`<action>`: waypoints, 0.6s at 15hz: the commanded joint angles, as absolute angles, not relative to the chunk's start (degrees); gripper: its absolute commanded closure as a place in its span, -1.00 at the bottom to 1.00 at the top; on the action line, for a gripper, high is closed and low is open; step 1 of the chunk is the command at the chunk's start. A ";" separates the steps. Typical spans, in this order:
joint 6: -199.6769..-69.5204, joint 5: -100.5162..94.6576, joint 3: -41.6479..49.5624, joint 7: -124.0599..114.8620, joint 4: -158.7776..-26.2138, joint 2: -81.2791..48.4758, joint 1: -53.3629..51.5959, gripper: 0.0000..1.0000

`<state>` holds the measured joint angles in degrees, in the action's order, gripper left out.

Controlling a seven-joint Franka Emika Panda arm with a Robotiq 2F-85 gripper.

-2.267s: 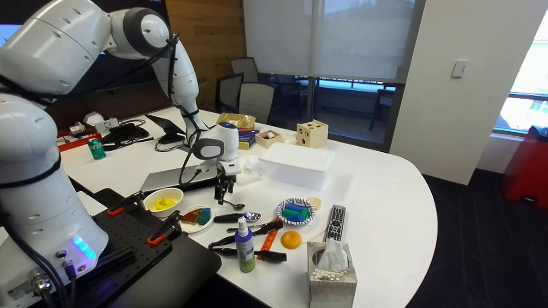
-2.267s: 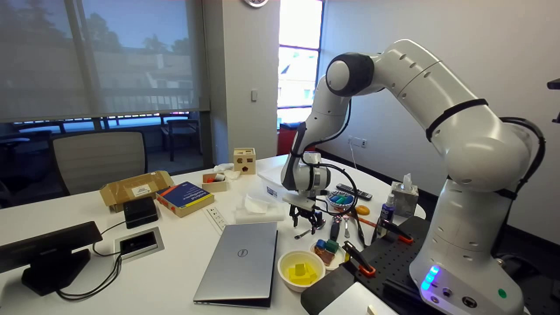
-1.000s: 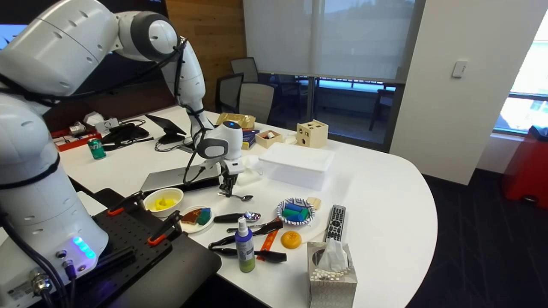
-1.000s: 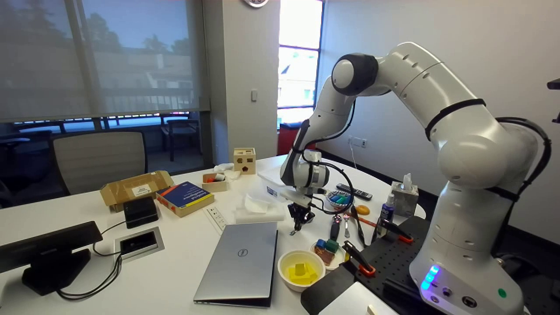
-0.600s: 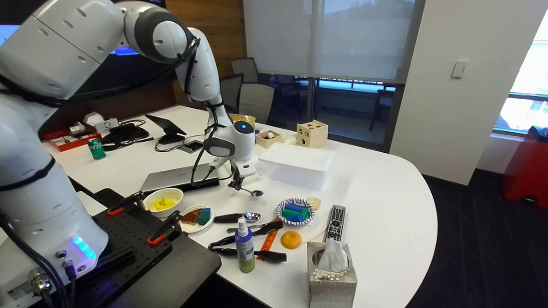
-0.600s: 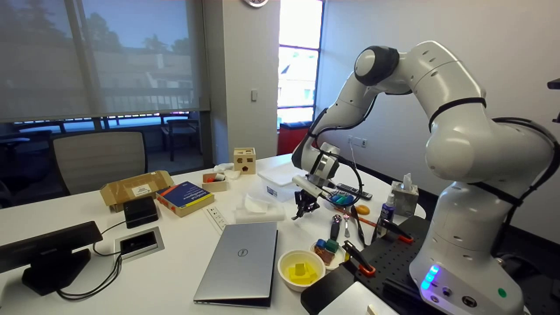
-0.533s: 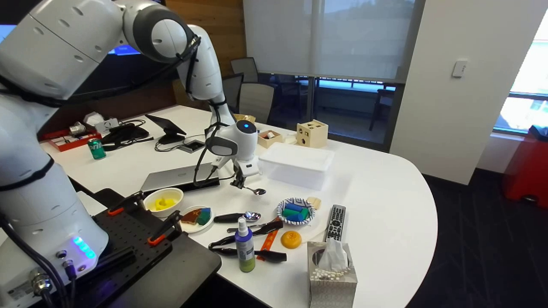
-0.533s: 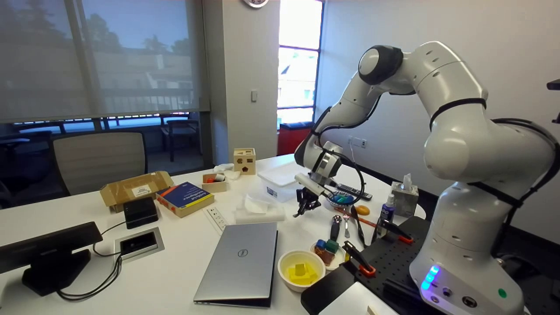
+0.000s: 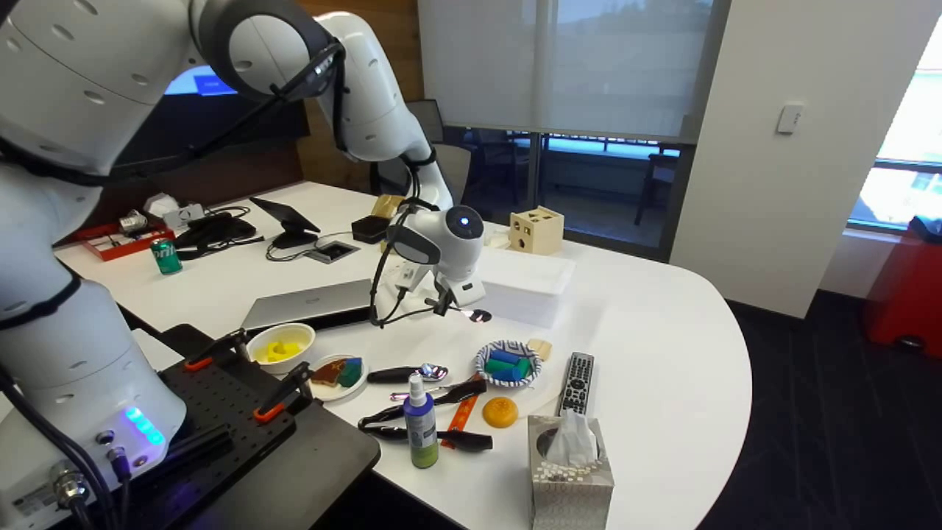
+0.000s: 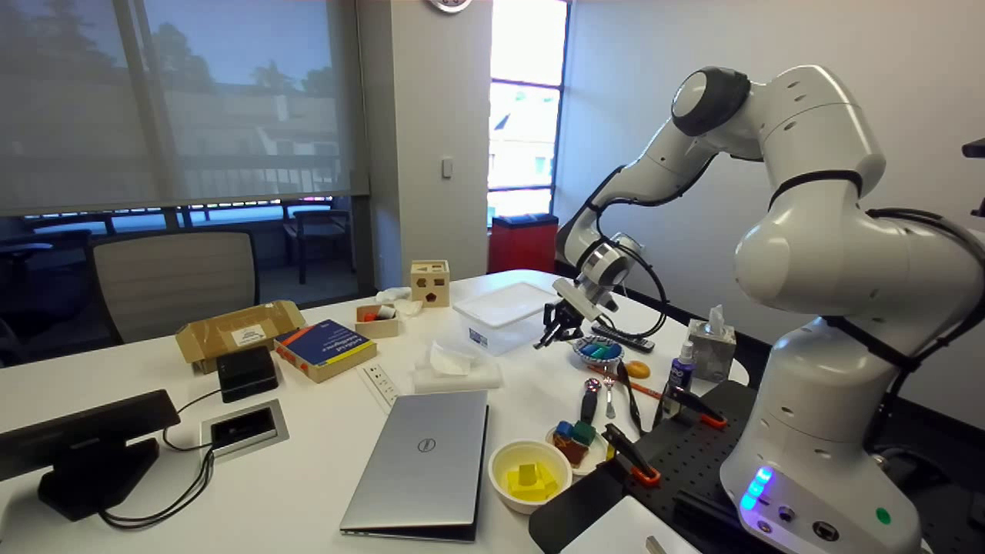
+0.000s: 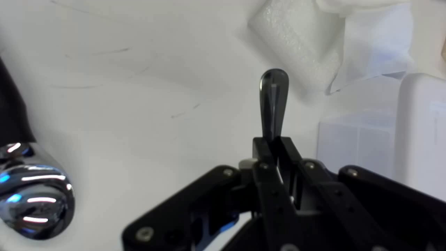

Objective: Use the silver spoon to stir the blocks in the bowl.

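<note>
My gripper (image 11: 274,141) is shut on the silver spoon (image 11: 274,101), whose handle end sticks out past the fingertips in the wrist view. In an exterior view the spoon's round end (image 9: 480,316) points away from the jaws, raised over the table on the bowl's side. The gripper (image 9: 441,303) is tilted. The small round bowl (image 9: 482,366), blue and white patterned, sits on the table just beyond and below the spoon, apart from it. Inside lie several blocks, blue (image 9: 505,375) and green (image 9: 524,366). In the wrist view the bowl does not show.
A lidded plastic box (image 9: 526,291) stands close behind the gripper. Near the bowl lie a remote (image 9: 577,384), an orange bun (image 9: 500,412), a black-handled scoop (image 9: 397,375) and tongs. A spray bottle (image 9: 422,427) and tissue box (image 9: 570,486) stand in front. A laptop (image 10: 423,469) lies behind.
The gripper has lifted the spoon off the table, tilted, and carried it toward the lidded box and the bowl. The bowl and blocks have not moved.
</note>
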<state>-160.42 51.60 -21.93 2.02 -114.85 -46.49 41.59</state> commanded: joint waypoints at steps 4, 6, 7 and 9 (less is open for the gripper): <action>-143.48 66.00 -16.30 16.05 -107.43 -48.29 41.42 0.94; -138.67 69.26 -12.35 17.47 -106.26 -48.85 39.60 0.94; -136.35 70.67 -10.34 17.84 -105.97 -49.18 38.88 0.94; -132.89 73.04 -6.35 17.75 -105.54 -49.90 37.18 0.94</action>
<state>-137.62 69.06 -11.18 16.86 -107.20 -48.77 39.93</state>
